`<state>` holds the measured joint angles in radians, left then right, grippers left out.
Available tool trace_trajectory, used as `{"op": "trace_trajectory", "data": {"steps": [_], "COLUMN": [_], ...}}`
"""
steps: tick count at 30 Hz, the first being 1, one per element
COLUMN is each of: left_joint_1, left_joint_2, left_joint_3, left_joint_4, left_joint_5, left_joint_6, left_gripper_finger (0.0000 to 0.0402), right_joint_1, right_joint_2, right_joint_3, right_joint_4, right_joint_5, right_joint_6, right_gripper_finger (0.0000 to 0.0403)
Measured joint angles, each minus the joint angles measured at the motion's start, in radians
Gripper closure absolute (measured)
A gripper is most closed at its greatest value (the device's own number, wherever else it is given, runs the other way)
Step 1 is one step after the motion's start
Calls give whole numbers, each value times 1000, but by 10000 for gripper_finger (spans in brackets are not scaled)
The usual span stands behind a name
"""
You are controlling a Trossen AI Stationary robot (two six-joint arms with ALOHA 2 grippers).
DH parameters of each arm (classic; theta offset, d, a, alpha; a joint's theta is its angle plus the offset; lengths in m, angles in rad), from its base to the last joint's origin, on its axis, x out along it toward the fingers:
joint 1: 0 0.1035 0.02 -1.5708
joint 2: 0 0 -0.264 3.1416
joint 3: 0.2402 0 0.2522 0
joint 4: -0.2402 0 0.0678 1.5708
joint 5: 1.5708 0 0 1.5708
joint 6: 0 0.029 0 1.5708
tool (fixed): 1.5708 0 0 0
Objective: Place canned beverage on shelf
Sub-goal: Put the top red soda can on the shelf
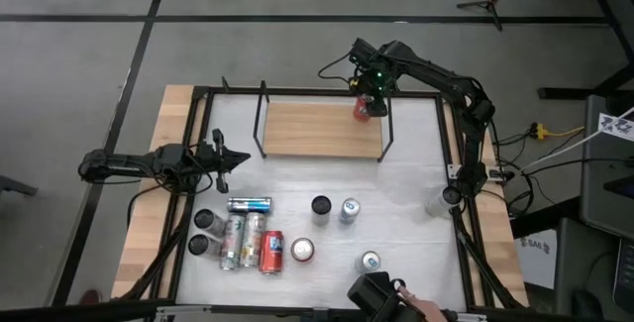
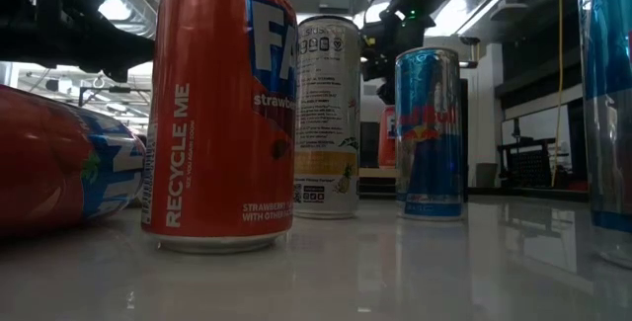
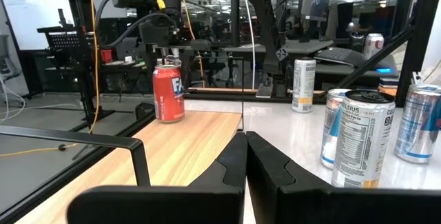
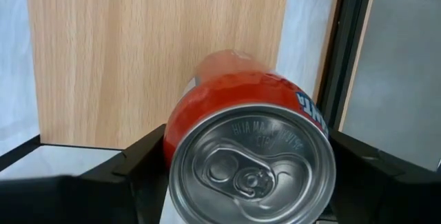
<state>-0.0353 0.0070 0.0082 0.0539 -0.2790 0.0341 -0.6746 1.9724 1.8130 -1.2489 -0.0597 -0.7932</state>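
Right up against your right wrist camera sits the silver lid of the red can (image 4: 251,156), with the dark fingers (image 4: 141,162) of the right end effector (image 1: 368,97) on either side of its body, spread wide around it. From above, you see this end effector at the shelf's (image 1: 317,129) far right corner, with the red can upright on the light-wood board, just beside the black rod upright at that end. The left wrist view shows the same can standing on the board with the end effector over its top; you cannot tell from the views whether the fingers press on the can or merely stand beside it.

Your left end effector (image 1: 230,160) waits off the shelf's left end, near the left edge of the surface (image 1: 416,188), its fingers (image 3: 231,165) pressed together on nothing.

Along the near edge of the surface stand and lie the remaining cans: a blue can on its side (image 1: 249,204), a group of lying cans including a red one (image 1: 271,253), and several upright ones, among them a silver-topped can (image 1: 349,210) and a dark-topped can (image 1: 321,205) towards the middle.
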Motion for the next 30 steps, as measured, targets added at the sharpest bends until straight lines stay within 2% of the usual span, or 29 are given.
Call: {"op": "trace_trajectory", "data": {"steps": [11,20,26,30], "left_joint_1": [0,0,0,0], "left_joint_2": [0,0,0,0], "left_joint_3": [0,0,0,0], "left_joint_4": [0,0,0,0], "left_joint_5": [0,0,0,0], "left_joint_6": [0,0,0,0], "left_gripper_finger": [401,401,401,401], "right_joint_1": [0,0,1,1], "right_joint_2": [13,9,9,8], "right_joint_3": [-9,-6,-6,-6], "right_joint_4": [-9,-2,-4,-9], "right_joint_5": [14,15,110,120], "right_joint_6": [1,1,1,1], "right_gripper_finger": [54,52,52,52]}}
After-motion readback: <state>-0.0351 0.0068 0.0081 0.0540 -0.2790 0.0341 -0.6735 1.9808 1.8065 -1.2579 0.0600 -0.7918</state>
